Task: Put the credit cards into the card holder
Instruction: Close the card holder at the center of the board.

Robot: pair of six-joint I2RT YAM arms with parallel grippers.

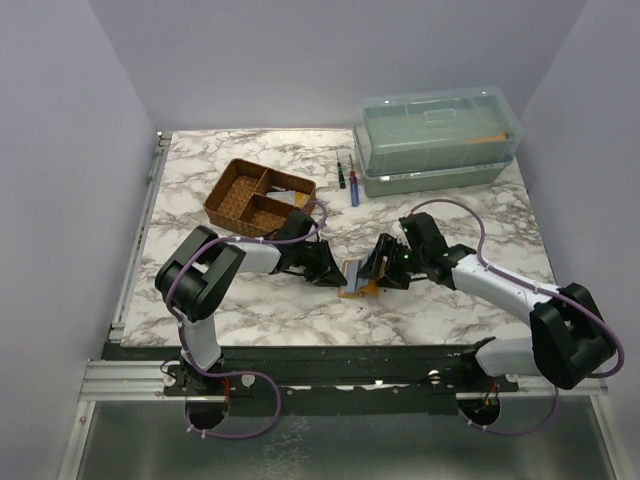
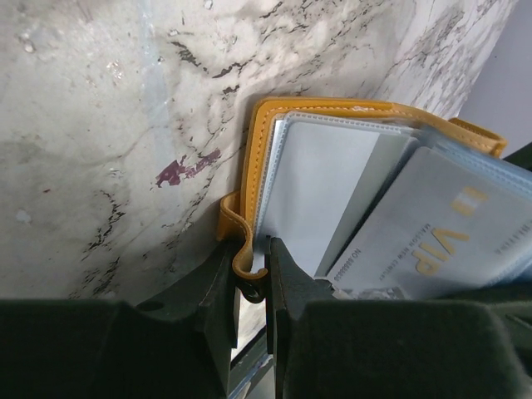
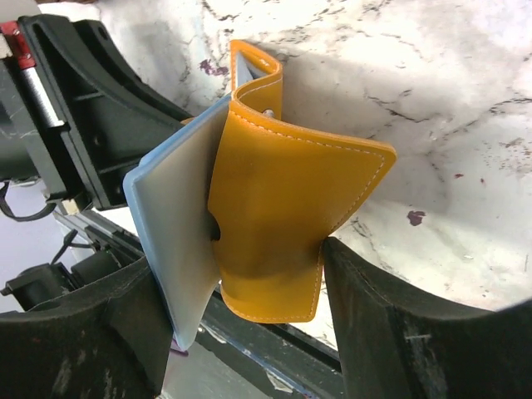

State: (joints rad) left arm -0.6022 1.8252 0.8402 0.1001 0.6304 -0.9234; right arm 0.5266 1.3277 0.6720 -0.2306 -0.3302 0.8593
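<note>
The mustard-orange card holder point(image 1: 356, 283) is held open just above the marble table between both grippers. My left gripper point(image 1: 328, 270) is shut on its small orange strap tab point(image 2: 236, 241), the jaws point(image 2: 249, 268) nearly together. Clear inner sleeves point(image 2: 320, 179) show, and a pale grey credit card point(image 2: 440, 241) marked VIP lies against them. My right gripper point(image 1: 380, 270) spans the bent orange cover point(image 3: 283, 208) and a pale blue-white credit card point(image 3: 174, 224). One finger is beside the card and the other beside the cover, and the gripper point(image 3: 241, 287) is still part open around both. Other cards are not visible.
A brown compartment tray point(image 1: 258, 195) stands behind the left arm. A lidded translucent green box point(image 1: 438, 140) stands at the back right. Two screwdrivers point(image 1: 350, 182) lie between them. The left arm's black fingers point(image 3: 83, 108) are close beside the wallet in the right wrist view.
</note>
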